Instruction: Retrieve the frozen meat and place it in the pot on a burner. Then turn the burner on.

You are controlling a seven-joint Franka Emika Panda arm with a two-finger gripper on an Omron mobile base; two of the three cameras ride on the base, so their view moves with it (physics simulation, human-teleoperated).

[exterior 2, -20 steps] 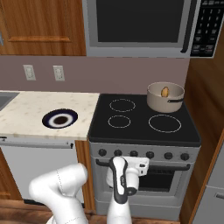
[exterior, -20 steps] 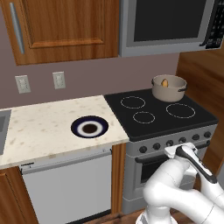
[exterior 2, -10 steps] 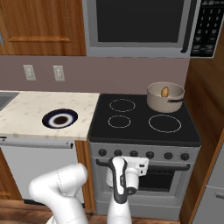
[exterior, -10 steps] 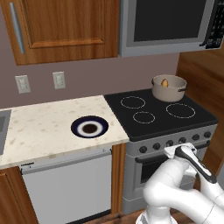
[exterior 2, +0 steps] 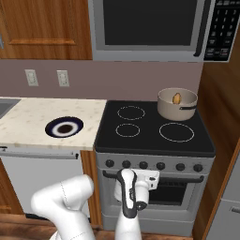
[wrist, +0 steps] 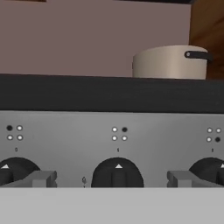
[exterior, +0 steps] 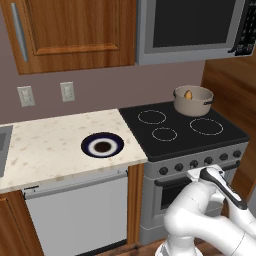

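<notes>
The pot (exterior: 193, 100) stands on the back right burner of the black stove top (exterior: 182, 131), and the frozen meat (exterior: 188, 94) lies inside it as a small orange-yellow lump against the far wall; from the right base view the meat (exterior 2: 176, 98) shows just over the rim of the pot (exterior 2: 176, 103). The gripper (wrist: 111, 179) is low in front of the stove's control panel (wrist: 109, 140), its jaws wide apart and holding nothing. In the hand view the two finger tips (wrist: 41, 178) stand to either side of the middle knob (wrist: 117, 174), which sits between them without either tip touching it, as far as can be told. Further knobs lie to its left and right along the panel. Beside the stove, on the pale speckled table (exterior: 50, 147), rests a dark blue-rimmed plate (exterior: 102, 145), well apart from the pot. A microwave (exterior 2: 150, 23) hangs above the stove.
</notes>
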